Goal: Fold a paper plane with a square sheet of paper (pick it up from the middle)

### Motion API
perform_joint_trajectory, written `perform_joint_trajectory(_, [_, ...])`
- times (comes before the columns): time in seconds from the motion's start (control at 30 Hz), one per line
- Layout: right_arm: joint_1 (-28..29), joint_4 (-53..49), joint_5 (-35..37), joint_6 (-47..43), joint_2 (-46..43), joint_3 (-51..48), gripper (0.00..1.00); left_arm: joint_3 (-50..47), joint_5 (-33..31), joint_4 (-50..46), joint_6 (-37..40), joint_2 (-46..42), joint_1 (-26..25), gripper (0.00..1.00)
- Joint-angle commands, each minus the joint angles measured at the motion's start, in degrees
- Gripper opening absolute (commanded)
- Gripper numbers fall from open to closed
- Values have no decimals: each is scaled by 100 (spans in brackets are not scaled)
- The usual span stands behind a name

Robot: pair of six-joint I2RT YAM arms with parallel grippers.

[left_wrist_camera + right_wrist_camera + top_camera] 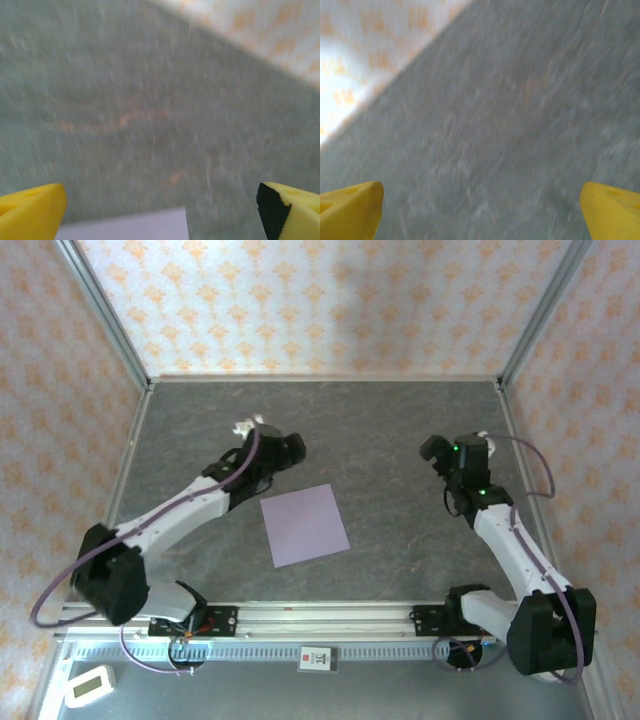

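The square sheet of paper [305, 525], plain lavender, lies flat and unfolded on the grey table, a little left of centre. My left gripper [287, 451] hovers just beyond the sheet's far left corner, open. In the left wrist view its yellow fingers [31, 210] stand wide apart, with one corner of the sheet [131, 225] low between them. My right gripper [441, 451] is off to the sheet's right, well apart from it. Its yellow fingertips [350, 207] are spread wide over bare table with nothing between them. There is no paper plane.
The grey table [380, 430] is walled by patterned panels at the back and sides [320, 300]. A metal rail [320, 618] carrying the arm bases runs along the near edge. A small white device [88, 686] lies at the front left.
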Motion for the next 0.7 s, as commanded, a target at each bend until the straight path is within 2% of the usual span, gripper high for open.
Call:
perform_joint_trajectory(0.0, [99, -371, -643, 301, -180, -105, 100, 330, 331, -1590, -874, 553, -392, 99])
perform_joint_trajectory(0.2, [151, -336, -1386, 474, -97, -275, 100, 170, 561, -1495, -1317, 1138, -841, 99])
perform_joint_trajectory(0.33, [172, -594, -1469, 287, 76, -170, 100, 324, 538, -1452, -1363, 1448, -1062, 99])
perform_joint_trajectory(0.67, [178, -651, -1653, 131, 287, -49, 100, 817, 90, -2053, -1651, 2199, -1467, 100])
